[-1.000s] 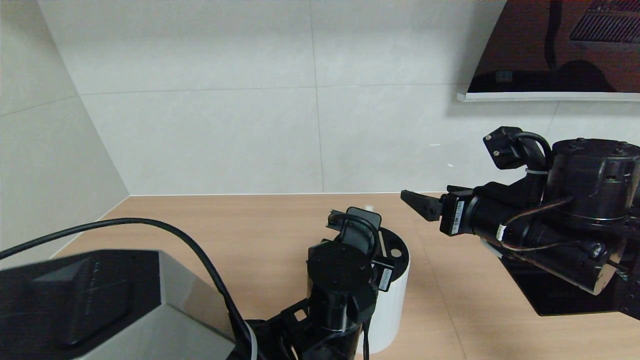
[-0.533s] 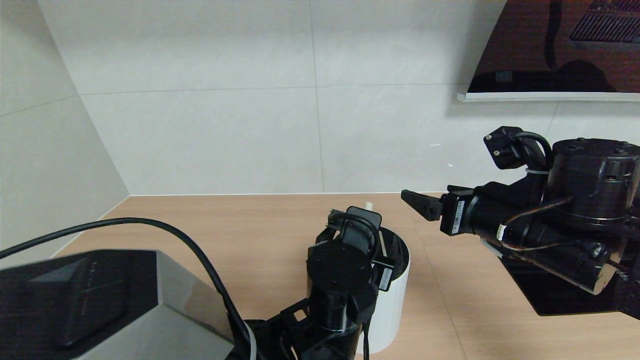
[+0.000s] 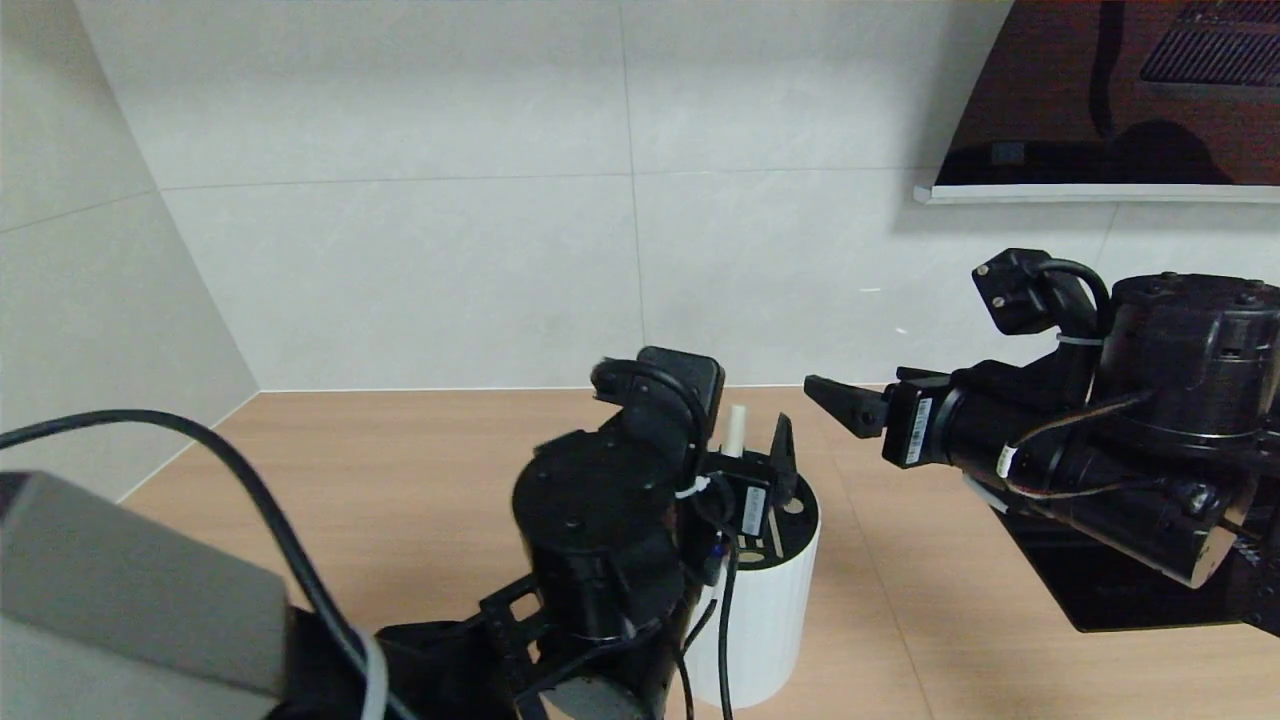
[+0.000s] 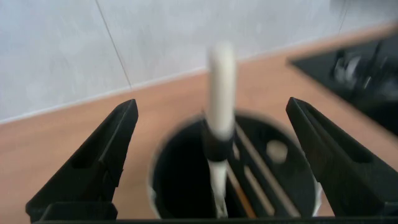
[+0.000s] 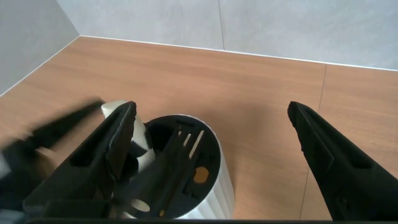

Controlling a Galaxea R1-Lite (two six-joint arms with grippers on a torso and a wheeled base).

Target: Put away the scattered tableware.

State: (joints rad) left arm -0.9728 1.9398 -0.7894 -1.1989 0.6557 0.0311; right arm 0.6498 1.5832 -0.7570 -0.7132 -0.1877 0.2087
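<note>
The left gripper (image 4: pixel 211 121) has lifted up and back from the white utensil holder (image 3: pixel 760 620) over the last second, and its jaws are now spread wide, clear on both sides of the white-handled utensil (image 3: pixel 737 430). That utensil stands upright on its own in one of the holder's slots. This piece looks stowed, so the arm is probably free to fetch the next item, while the right gripper (image 5: pixel 211 118) hangs beside the holder above the table (image 3: pixel 420 450), also spread and holding nothing.
</note>
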